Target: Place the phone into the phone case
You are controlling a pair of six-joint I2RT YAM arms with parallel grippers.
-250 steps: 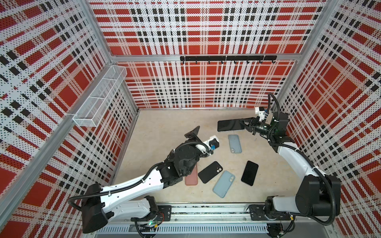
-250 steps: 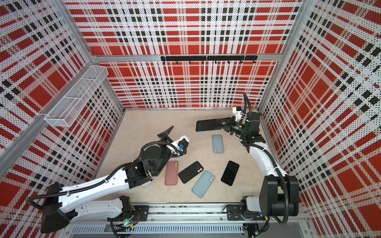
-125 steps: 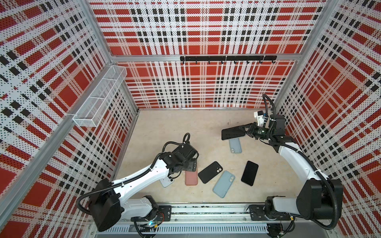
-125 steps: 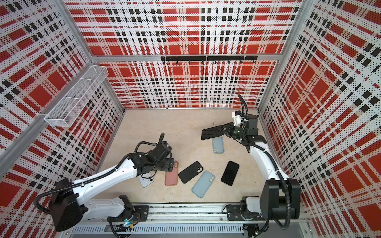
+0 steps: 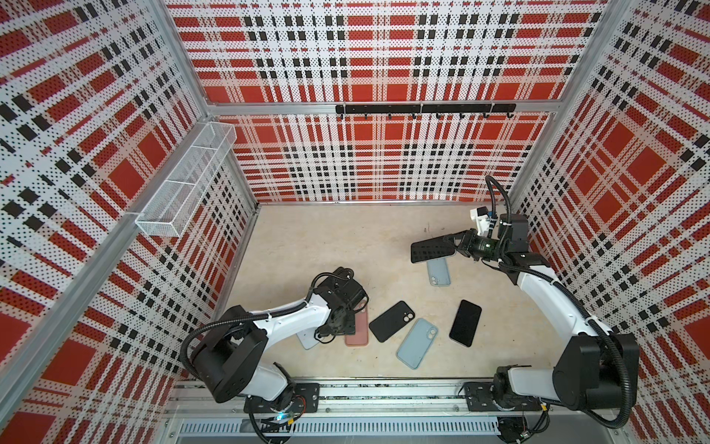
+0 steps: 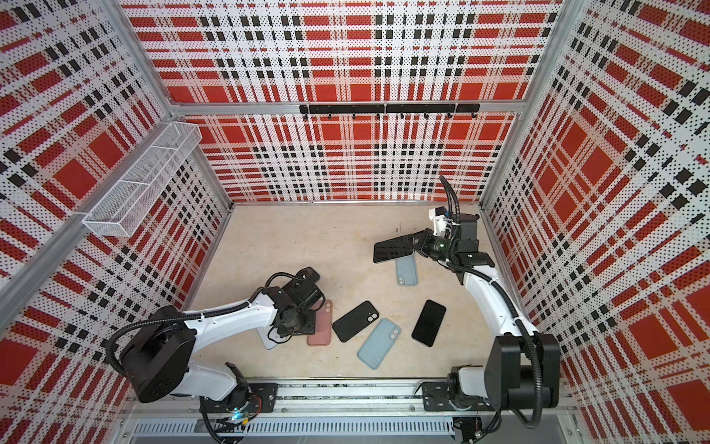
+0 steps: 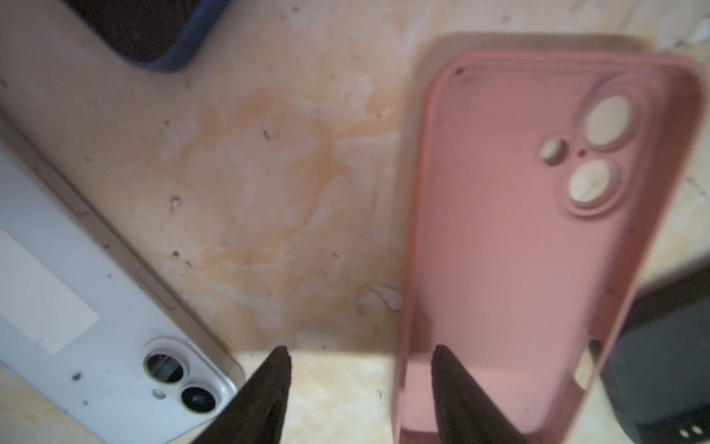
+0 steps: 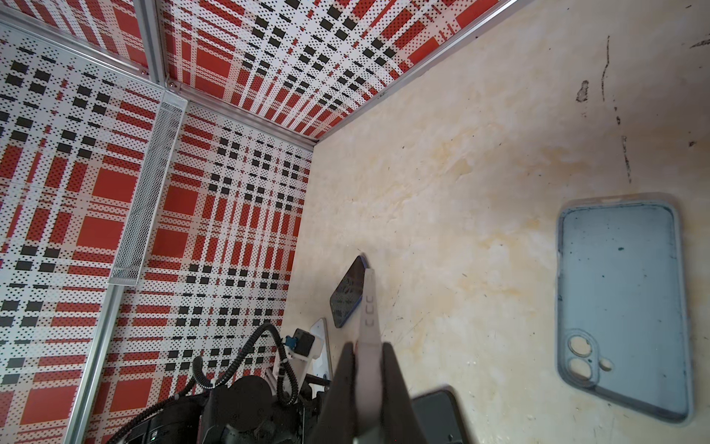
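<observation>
My right gripper (image 8: 368, 348) is shut on a phone (image 5: 432, 250) with a dark screen and a pale edge (image 8: 369, 303), held tilted in the air at the back right. Just below it a pale blue phone case (image 5: 439, 271) lies open side up on the floor (image 8: 618, 307). My left gripper (image 7: 361, 350) is down at the front left, open. One fingertip is inside a pink phone case (image 7: 518, 250) and the other is on the bare floor, so the jaws straddle its side wall. In both top views the wrist covers part of that pink case (image 5: 357, 330) (image 6: 320, 326).
A white phone (image 7: 77, 307) lies face down beside the left gripper. A black case (image 5: 392, 321), a second pale blue case (image 5: 417, 342) and a black phone (image 5: 465, 323) lie mid-floor. A dark phone (image 8: 347, 292) lies behind the left wrist. A wire basket (image 5: 184, 184) hangs on the left wall.
My left arm swung down from a raised pose onto the pink case and its jaws narrowed. My right gripper brought the phone lower and tilted it over the pale blue case.
</observation>
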